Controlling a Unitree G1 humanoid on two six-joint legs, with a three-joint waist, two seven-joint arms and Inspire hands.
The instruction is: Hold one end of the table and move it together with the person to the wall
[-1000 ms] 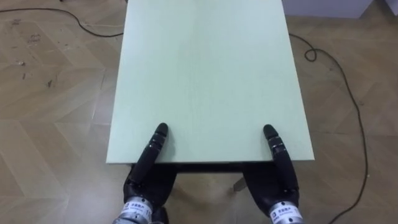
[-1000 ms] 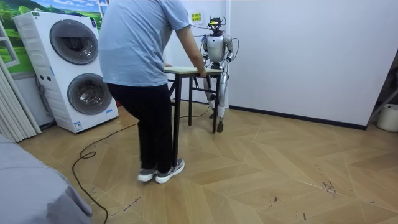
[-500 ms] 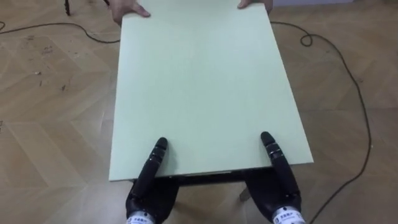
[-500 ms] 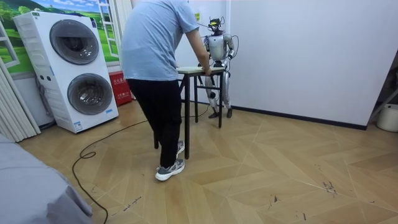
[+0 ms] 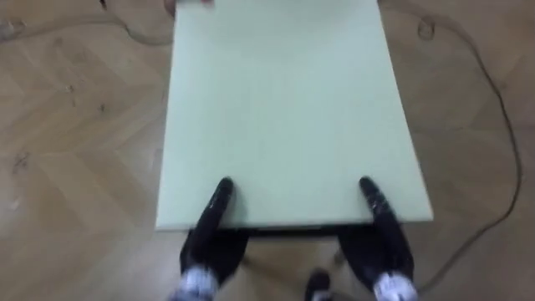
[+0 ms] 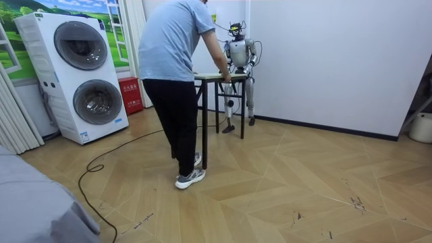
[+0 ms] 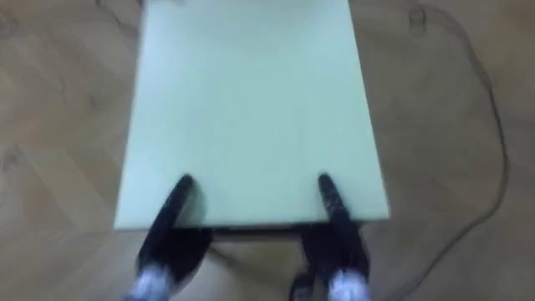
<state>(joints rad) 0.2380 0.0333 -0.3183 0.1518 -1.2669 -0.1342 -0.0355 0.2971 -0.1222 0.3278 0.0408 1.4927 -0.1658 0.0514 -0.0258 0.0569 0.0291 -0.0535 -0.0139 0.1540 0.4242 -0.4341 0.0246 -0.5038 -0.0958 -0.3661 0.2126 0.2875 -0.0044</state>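
The pale green table top (image 5: 284, 109) stretches away from me on dark legs. My left hand (image 5: 214, 219) grips its near edge at the left, thumb lying on top and palm below. My right hand (image 5: 381, 224) grips the near edge at the right the same way. In the room view the table (image 6: 210, 76) hangs between me, standing close to the white wall, and a person (image 6: 175, 54) in a light blue shirt. The person bends over the far end with a hand (image 6: 225, 77) on it.
Two stacked washing machines (image 6: 77, 74) stand at the room view's left, with a red box (image 6: 130, 94) beside them. A dark cable (image 6: 101, 162) loops over the wooden floor behind the person. The same cable (image 5: 493, 84) lies right of the table.
The person has stepped towards the room view's right, and the table and I have shifted the same way, nearer the wall. Both hands keep their hold on the near edge.
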